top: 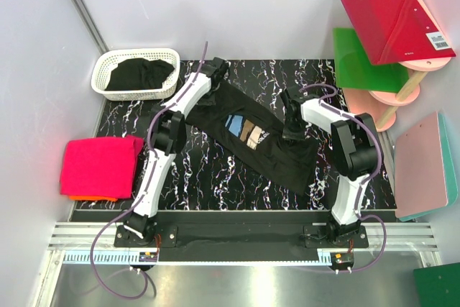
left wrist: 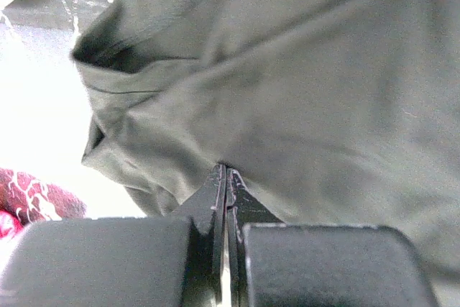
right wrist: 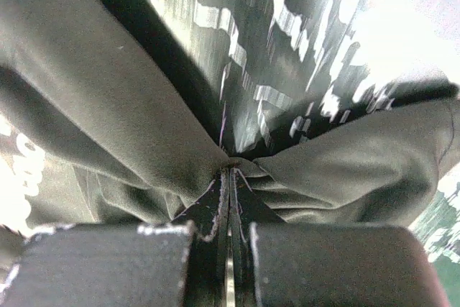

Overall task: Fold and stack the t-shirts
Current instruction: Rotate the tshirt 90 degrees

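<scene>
Cloth held at two pinches explains the layout. The printed t-shirt (top: 251,138) lies slantwise on the marbled mat (top: 215,185), and each arm holds one part of it. This is most likely so that the fabric can be pulled flat or drawn over into a fold without bunching.

The left gripper (left wrist: 226,172) has its fingers drawn together to a hairline gap, with a ridge of dark fabric nipped at the tips. The rest of the shirt spreads ahead of it and to its right. An opening, either a sleeve or the neck, shows ahead to its left.

The right gripper (right wrist: 230,167) is likewise clamped tight on a gathered pleat. Cloth fans away to both sides of its fingertips, and bare mat shows straight ahead beyond the pinch. From above, the blue, tan and white print sits between the two grippers, nearer the right one.

The fold looks to be at an early stage, since the shirt lies at full length and is not yet doubled.

Beyond the left gripper, a white lattice basket (top: 99,77) holds another black t-shirt (top: 140,75). A folded hot-pink t-shirt (top: 97,167) lies on an orange t-shirt (top: 90,198) to the outer side of the left arm, apparently the stack.
</scene>
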`<state>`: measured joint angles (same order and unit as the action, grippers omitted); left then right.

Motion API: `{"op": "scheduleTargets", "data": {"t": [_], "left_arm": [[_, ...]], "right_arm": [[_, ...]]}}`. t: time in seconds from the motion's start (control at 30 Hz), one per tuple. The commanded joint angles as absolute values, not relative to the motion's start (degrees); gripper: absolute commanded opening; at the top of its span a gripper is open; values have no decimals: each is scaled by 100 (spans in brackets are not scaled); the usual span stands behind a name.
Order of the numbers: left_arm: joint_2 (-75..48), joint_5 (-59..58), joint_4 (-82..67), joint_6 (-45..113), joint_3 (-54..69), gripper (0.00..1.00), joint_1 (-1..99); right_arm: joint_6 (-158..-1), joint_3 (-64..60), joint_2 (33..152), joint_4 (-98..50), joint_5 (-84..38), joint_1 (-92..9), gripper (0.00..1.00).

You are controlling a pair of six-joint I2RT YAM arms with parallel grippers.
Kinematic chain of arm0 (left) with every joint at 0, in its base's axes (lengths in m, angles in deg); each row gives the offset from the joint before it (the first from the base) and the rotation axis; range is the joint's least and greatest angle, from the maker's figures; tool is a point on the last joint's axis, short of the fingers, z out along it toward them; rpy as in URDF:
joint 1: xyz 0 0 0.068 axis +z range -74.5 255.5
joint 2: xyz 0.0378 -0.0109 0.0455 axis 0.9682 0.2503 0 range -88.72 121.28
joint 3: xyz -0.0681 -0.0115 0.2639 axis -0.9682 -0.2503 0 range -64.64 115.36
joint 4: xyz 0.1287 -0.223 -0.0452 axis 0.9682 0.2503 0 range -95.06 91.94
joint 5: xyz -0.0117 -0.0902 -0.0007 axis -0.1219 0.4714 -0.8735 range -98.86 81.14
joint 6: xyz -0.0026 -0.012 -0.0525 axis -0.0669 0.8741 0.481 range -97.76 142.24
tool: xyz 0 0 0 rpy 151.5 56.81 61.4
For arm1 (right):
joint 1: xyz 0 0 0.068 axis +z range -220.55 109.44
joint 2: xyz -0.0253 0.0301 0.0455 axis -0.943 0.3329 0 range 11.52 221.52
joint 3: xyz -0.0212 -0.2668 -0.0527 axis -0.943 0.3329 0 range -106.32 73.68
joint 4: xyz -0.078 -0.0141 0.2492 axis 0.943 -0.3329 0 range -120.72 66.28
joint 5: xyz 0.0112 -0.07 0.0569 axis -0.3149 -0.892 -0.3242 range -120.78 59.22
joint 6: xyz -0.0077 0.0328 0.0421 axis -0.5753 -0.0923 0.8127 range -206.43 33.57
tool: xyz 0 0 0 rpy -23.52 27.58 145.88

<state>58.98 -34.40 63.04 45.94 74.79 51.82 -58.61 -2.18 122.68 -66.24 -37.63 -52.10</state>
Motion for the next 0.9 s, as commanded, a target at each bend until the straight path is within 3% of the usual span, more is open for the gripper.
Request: {"op": "scheduleTargets", "data": {"t": [0.0,0.2,0.33,0.37,0.43,0.47,0.57,0.7,0.87], "left_arm": [[4860,-3645,5666,4439,6897,0,5212],[2814,-3910,4506,4509,4657,2,5160],[1361,-3726,3584,4623,2840,13,5142],[1097,-3708,3494,4649,2600,26,5133],[411,-3611,3292,4693,1993,41,5107],[209,-3594,3248,4728,1799,63,5089],[-616,-3672,3212,4816,1148,83,5063],[-1216,-3603,3195,4895,306,81,5054],[-1691,-3462,3186,5063,-311,80,5037]], "right_arm": [[-5523,90,11543,-6793,-3639,-4920,0],[-5627,-190,10734,-6714,-4762,-4797,0],[-6145,-261,10495,-5777,-5345,-4753,0],[-6312,-252,10451,-5538,-5372,-4761,0],[-6619,-191,10486,-4550,-5083,-4762,0],[-6691,-191,10643,-4221,-4943,-4762,0],[-6902,-961,11588,-3699,-3891,-4753,0],[-7095,-3207,13216,-4119,-2745,-4709,0],[-7210,-5083,14913,-4577,-1824,-4604,0]]}}
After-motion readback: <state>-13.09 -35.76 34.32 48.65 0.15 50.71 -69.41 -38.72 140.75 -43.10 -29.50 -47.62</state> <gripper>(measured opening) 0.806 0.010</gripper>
